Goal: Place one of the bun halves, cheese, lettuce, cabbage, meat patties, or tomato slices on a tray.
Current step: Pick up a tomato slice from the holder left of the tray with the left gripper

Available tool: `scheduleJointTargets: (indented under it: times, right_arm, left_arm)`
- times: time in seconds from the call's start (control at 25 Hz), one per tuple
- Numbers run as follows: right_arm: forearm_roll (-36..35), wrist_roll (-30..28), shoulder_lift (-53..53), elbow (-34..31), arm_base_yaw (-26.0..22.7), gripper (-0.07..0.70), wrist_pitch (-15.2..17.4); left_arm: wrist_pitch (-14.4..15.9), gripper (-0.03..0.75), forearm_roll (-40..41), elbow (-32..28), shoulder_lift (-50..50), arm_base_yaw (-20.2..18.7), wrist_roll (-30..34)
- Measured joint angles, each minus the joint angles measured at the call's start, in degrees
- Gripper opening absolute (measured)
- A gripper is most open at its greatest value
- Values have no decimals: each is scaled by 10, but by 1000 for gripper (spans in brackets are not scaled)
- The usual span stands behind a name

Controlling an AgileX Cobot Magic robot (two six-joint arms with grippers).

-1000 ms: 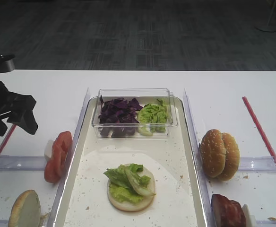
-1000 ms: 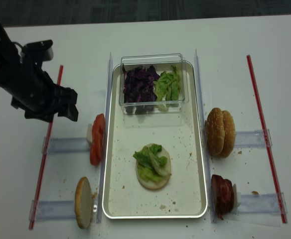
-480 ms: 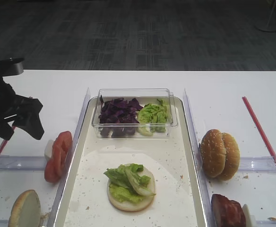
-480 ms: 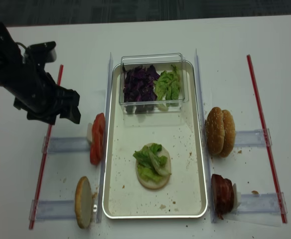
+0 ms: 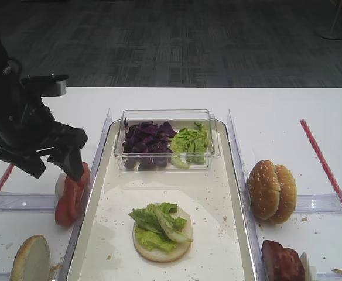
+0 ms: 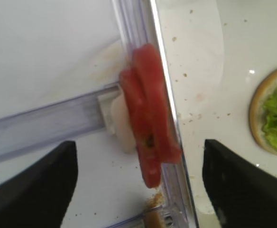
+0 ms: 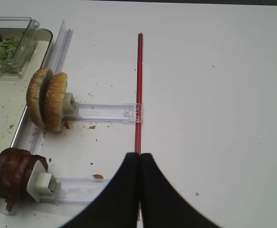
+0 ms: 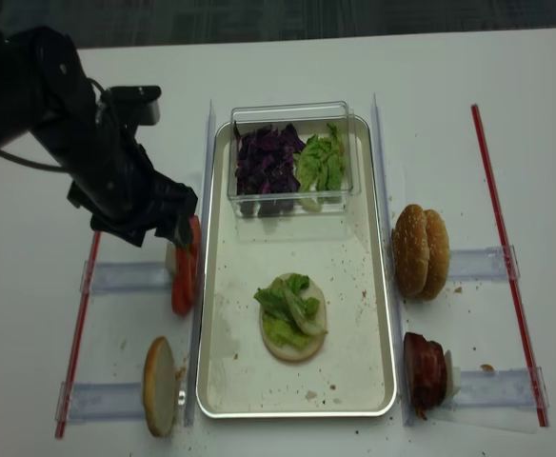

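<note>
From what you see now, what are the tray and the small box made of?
The tray looks like metal: silvery raised rim, cream matte floor with crumbs. The small box seems clear plastic, as the cabbage and lettuce show through its walls.

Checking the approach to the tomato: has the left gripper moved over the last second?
Yes. The left gripper has moved rightward, toward the tomato slices beside the tray.

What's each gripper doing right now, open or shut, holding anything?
Left gripper: open, empty, fingers above the tomato slices.
Right gripper: shut, empty, above the bare table.
</note>
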State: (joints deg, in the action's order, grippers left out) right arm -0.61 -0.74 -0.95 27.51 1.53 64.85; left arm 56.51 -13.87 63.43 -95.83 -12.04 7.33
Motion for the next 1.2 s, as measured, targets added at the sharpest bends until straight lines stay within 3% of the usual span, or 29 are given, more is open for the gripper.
scheduleJointTargets:
  times: [0.4,0.64,1.2]
  right_arm:
    - [0,0,0,0,0,38,0]
    - [0,0,0,0,0,38,0]
    - [0,0,0,0,0,38,0]
  left_arm:
    - [2,503,22,0,0,-83,-70]
    - [1,484,28,0,0,-84,-76]
    - [-35,440,27,0,0,-84,-87]
